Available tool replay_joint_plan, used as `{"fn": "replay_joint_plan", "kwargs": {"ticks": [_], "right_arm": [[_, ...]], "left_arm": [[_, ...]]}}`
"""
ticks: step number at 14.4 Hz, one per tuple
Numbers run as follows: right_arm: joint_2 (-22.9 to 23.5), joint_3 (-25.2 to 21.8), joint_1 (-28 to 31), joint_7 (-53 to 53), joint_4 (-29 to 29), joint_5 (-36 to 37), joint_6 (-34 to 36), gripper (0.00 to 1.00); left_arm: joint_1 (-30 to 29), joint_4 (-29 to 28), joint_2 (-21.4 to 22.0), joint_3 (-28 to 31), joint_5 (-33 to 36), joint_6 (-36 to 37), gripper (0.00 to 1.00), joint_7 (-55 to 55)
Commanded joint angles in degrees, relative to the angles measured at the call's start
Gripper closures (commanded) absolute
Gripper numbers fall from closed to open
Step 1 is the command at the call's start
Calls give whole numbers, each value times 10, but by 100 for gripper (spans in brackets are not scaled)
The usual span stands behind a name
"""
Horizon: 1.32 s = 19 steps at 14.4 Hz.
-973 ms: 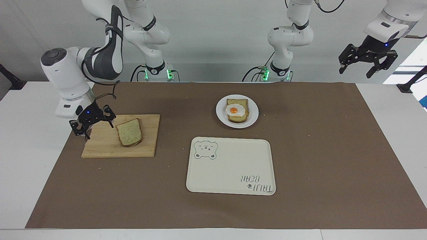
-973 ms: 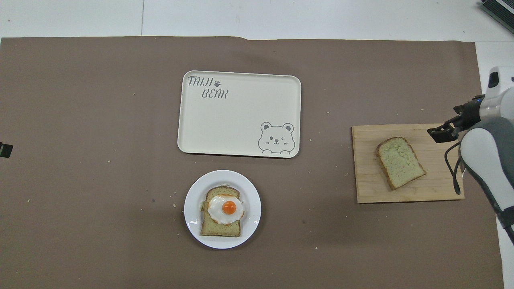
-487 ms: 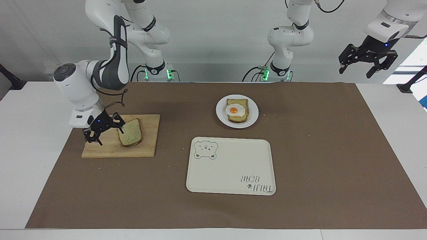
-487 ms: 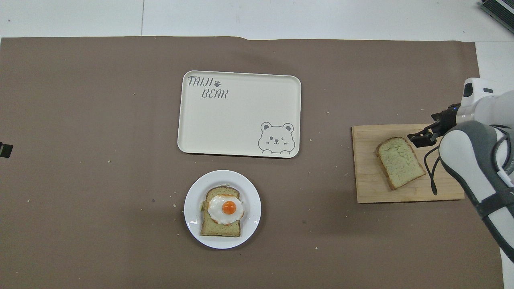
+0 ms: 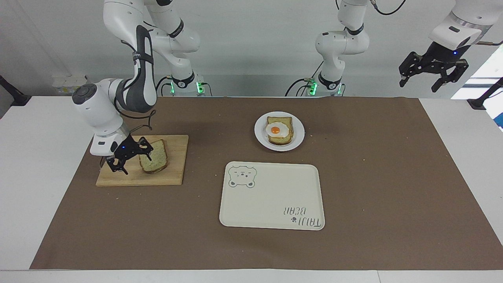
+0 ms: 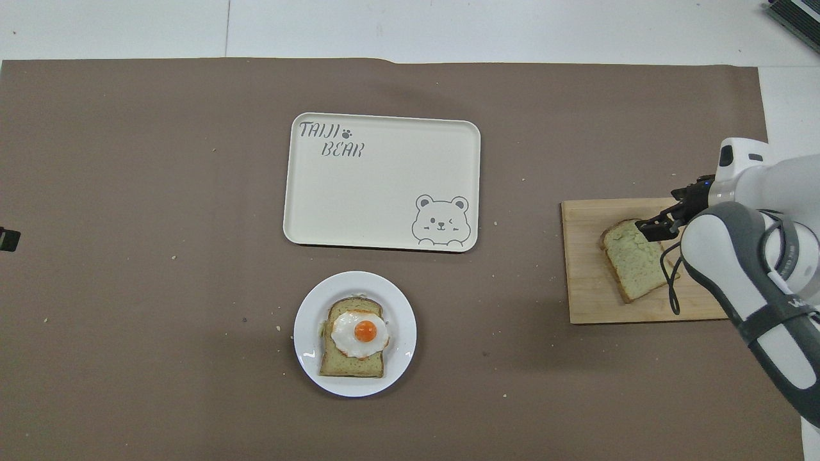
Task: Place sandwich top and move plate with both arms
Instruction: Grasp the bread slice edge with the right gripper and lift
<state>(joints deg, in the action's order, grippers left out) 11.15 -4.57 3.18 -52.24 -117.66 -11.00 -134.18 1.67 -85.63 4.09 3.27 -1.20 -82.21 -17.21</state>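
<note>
Overhead view: tray [image 6: 384, 186] reads "TAIJI BEAR"; right gripper [image 5: 129, 157] spread beside sandwich top [image 5: 155, 157].

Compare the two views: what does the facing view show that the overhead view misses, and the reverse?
Facing only: the left gripper, open, waiting high off the table's left-arm end, plus both arm bases. Overhead only: a dark ridged object at the top right corner. Both: the open right gripper at the speckled bread slice on the wooden cutting board, the round white plate carrying egg toast, and the cream bear-print tray.
</note>
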Motion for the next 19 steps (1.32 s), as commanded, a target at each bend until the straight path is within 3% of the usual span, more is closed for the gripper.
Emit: {"fn": "replay_joint_plan", "kwargs": {"ticks": [1,5,19], "right_arm": [[-9,1,-6,-19,-34,-31,-36,0],[-11,1,-12,-22,-67,-32,-76,0],[-9,0,-4,-62,-85,-32,-102,0]], "left_arm": [[-4,-10,12,-2,-2,2,0,2],[-4,-10,12,-1,-2,1,0,2],[-4,-10,12,-1,-2,1,0,2]]}}
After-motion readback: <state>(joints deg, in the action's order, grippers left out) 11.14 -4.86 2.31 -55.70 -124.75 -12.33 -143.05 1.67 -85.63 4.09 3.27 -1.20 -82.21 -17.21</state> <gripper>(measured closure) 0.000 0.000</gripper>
